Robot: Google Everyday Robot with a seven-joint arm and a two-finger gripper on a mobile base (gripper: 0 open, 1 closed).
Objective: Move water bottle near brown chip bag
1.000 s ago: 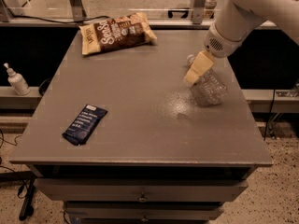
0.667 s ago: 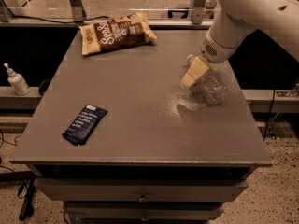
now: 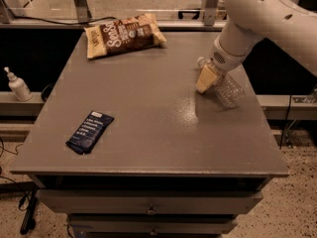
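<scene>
Grey desk (image 3: 148, 133) is bearing the brown chip bag (image 3: 124, 33) at its far-left corner, while the gripper (image 3: 206, 79), grip state indiscernible, is meeting the neck of the tilted water bottle (image 3: 231, 91) near the right edge, presumably to carry it over.

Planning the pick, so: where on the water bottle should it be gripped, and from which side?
The water bottle appears to lie on its side, cap end toward the brown chip bag. Grip the ribbed body mid-length, probably from above, closing across its round width. The gripper is at its neck end.
</scene>
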